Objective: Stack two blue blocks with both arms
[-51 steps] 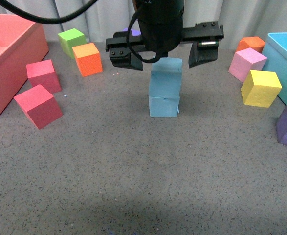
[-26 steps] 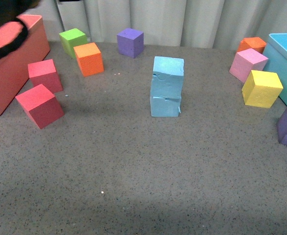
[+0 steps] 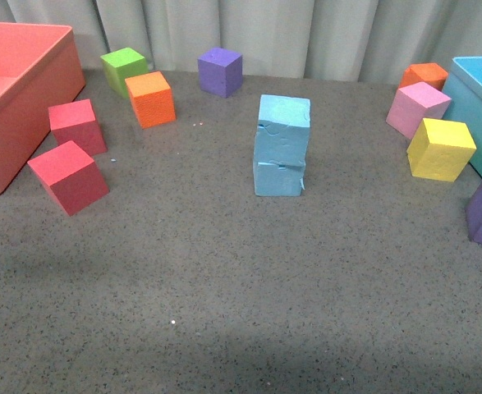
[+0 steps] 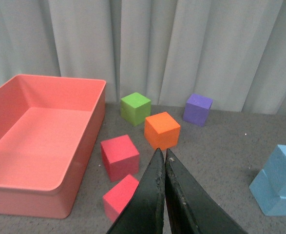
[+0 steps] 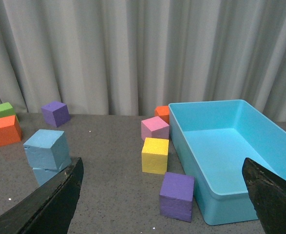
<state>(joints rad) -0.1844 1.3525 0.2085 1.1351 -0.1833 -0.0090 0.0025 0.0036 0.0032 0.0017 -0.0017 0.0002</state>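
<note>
The two blue blocks [image 3: 281, 146] stand stacked at centre frame; left end effector [image 4: 162, 161] pressed together, right end effector [image 5: 164, 195] spread wide, fingertips cropped.

The two blue blocks [image 3: 281, 146] look like matt foam, their faces slightly creased and dented, with a small nick at the seam. The red cube [image 3: 68, 176] and yellow cube [image 3: 440, 148] show the same dull, faintly grainy foam finish. The table [image 3: 241, 295] is grey, speckled and matt. The pink bin [image 4: 33, 146] and teal bin [image 5: 228, 153] appear smooth plastic with a soft sheen.
</note>
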